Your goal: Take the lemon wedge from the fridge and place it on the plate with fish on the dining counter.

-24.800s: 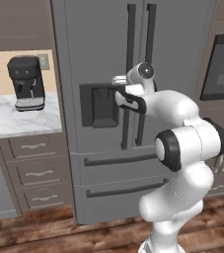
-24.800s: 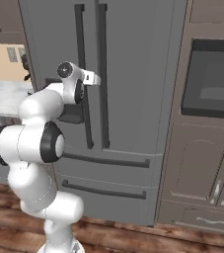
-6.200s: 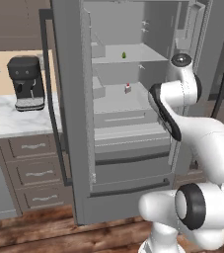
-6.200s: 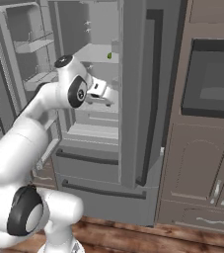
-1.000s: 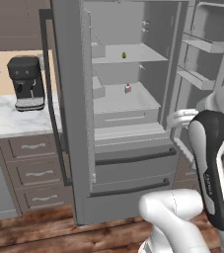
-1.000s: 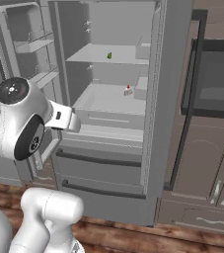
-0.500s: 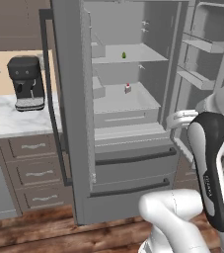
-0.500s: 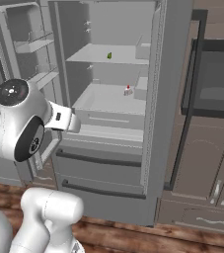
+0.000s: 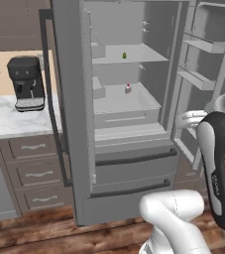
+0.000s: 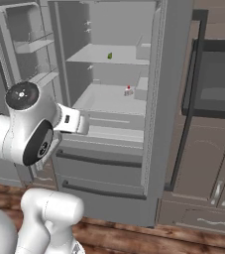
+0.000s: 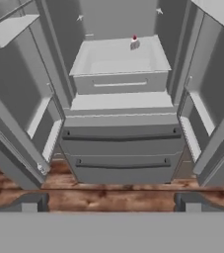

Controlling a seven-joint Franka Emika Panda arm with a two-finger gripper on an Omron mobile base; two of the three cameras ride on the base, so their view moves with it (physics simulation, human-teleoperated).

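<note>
with both doors of the fridge [image 9: 134, 163] now swung wide, the inside is open to view, where some seconds ago the right door was only part way out and, further back, both were shut. over the last second almost nothing has moved: the arm sits pulled back and low in front of the fridge, much as it did a moment ago.

the lemon wedge [image 9: 124, 55] lies on the upper shelf, toward the front middle, well apart from a small white bottle with a red cap [image 9: 128, 89] that stands on the shelf below. from the right side the lemon wedge [image 10: 109, 56] shows in the same spot, with nothing in front of it. the hand camera looks at the lower shelf and the two drawers, so the hand is aimed beneath the upper shelf.

the fingers [image 11: 28, 203] are spread as wide as they go and pinch nothing; the two tips stand far apart at the bottom of the hand camera's picture.

my judgement is that the door-opening step is finished and the reach for the lemon has not begun. the hand would need to rise and go in to the upper shelf. the wedge is tiny, so a careless close could knock it further back.
</note>
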